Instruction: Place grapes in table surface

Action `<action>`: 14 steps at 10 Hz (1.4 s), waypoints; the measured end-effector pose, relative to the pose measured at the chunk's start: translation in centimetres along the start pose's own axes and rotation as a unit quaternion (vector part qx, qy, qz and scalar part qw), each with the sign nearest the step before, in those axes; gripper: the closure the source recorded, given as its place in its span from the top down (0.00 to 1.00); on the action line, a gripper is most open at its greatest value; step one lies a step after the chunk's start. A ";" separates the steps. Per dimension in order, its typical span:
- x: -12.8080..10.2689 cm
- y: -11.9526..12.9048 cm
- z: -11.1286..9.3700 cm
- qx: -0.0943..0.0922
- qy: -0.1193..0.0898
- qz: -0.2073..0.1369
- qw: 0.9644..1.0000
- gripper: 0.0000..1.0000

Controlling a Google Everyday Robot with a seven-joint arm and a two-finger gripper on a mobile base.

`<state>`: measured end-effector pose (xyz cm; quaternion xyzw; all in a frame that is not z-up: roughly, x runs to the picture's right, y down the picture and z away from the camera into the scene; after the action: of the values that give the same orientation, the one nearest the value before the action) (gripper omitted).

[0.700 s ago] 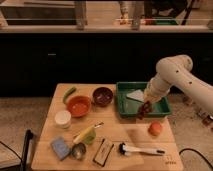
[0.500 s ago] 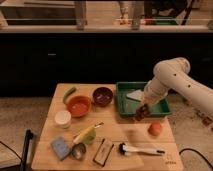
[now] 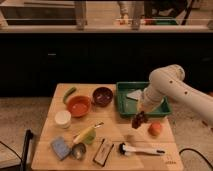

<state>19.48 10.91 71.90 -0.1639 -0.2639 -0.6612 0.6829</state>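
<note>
The grapes, a small dark reddish-purple cluster, hang at the tip of my gripper well above the light wooden table surface, in front of the green tray and left of the orange fruit. My white arm reaches in from the right over the tray. The gripper is shut on the grapes.
On the table: dark maroon bowl, orange bowl, green pepper, white cup, blue sponge, metal cup, yellow-green item, dark flat packet, brush. A white item lies in the tray.
The gripper with the grapes has moved left and forward, off the tray's front edge, and lower toward the tabletop.
</note>
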 end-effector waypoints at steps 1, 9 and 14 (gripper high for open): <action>-0.5 -0.1 0.4 0.000 -0.005 -0.003 1.000 0.01; -2.7 -1.5 5.2 -0.004 -0.056 -0.026 0.998 0.01; -1.9 -1.8 8.4 -0.006 -0.083 -0.017 0.996 0.43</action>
<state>16.48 17.20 77.37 -0.2178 -0.3188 -0.6580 0.6465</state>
